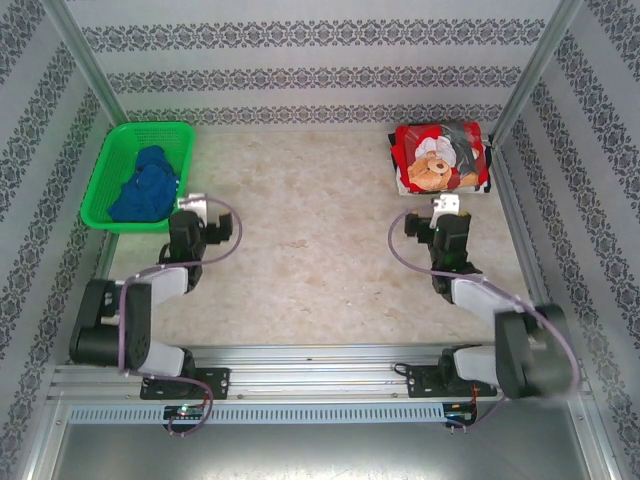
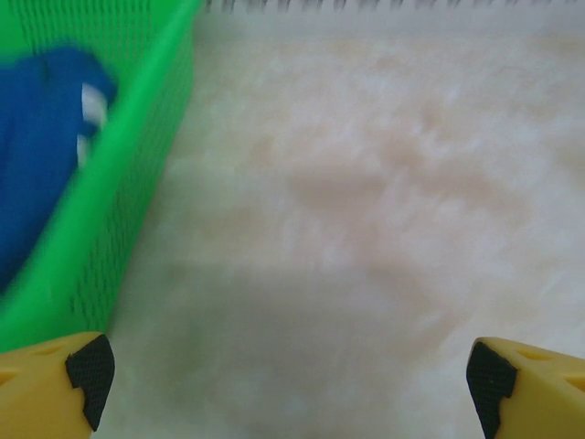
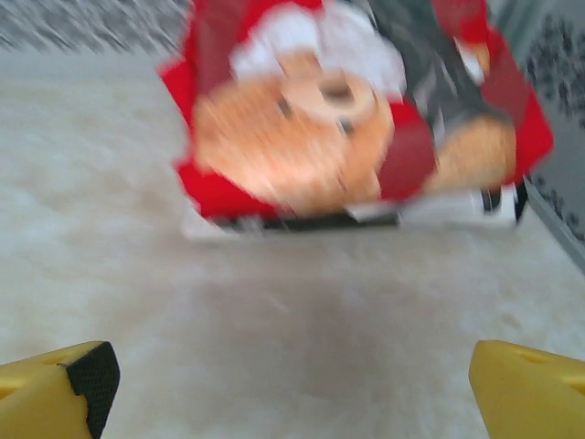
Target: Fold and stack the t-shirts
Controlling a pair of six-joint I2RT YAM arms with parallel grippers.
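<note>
Underlying red t-shirt (image 3: 356,110), perhaps white cloth (image 3: 439,210).

blue t-shirt (image 1: 147,186) 1 | red t-shirt (image 1: 438,160) 1 | green basket (image 1: 103,172) 1

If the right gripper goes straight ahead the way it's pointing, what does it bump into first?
Most likely the red teddy-bear t-shirt, folded straight ahead of the open right gripper, with bare table between them. How high the gripper rides is hard to judge.

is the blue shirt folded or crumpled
Crumpled: the blue shirt lies bunched in a heap inside the green basket, not flat.
</note>
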